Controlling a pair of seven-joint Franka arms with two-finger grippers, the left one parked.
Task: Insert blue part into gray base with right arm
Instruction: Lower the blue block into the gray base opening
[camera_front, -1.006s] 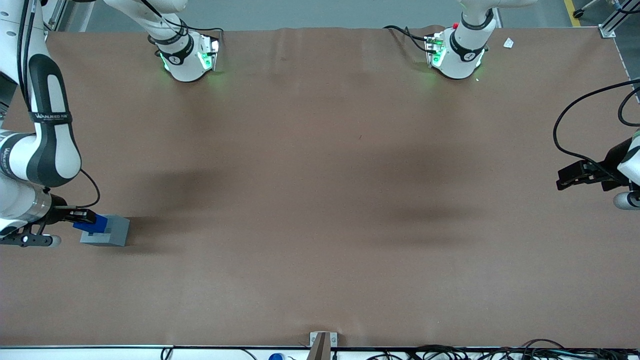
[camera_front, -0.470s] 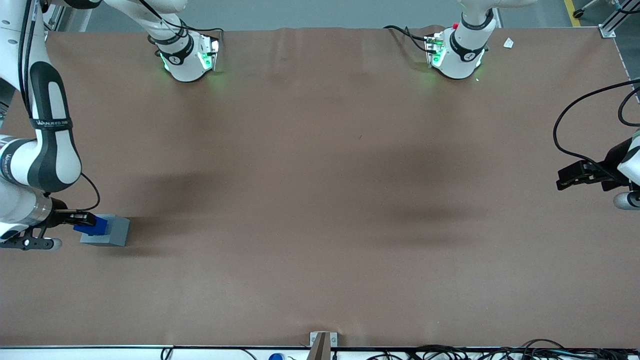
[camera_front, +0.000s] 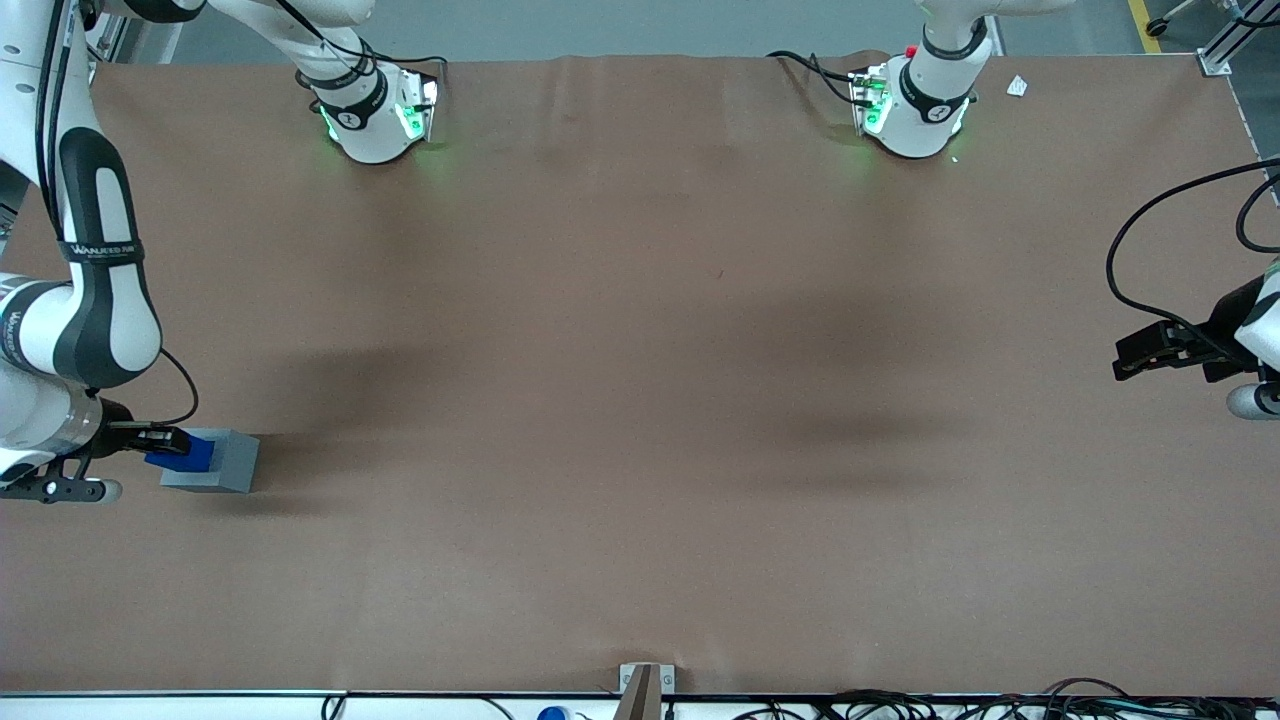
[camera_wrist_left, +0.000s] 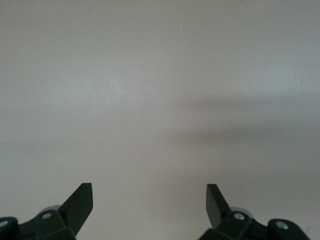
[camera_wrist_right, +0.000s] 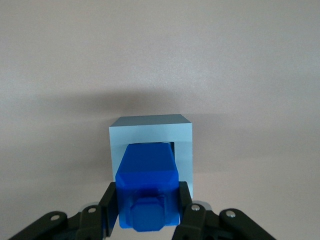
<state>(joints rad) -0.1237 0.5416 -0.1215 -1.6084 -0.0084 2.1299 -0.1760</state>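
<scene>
The gray base (camera_front: 222, 463) stands on the brown table at the working arm's end. Right over its top, my right arm's gripper (camera_front: 170, 445) is shut on the blue part (camera_front: 186, 455). In the right wrist view the blue part (camera_wrist_right: 146, 185) sits clamped between the two black fingers (camera_wrist_right: 108, 206), its stepped stub facing the camera and its other end reaching into the square recess of the gray base (camera_wrist_right: 151, 134). How deep it sits cannot be told.
The two arm pedestals (camera_front: 375, 115) (camera_front: 915, 105) stand at the table edge farthest from the front camera. A small metal bracket (camera_front: 645, 680) is fixed at the nearest edge. The parked arm's gripper (camera_front: 1165, 350) hangs over its end of the table.
The gripper and blue part have sunk slightly toward the gray base and shifted a little toward the working arm's end. The base has not moved.
</scene>
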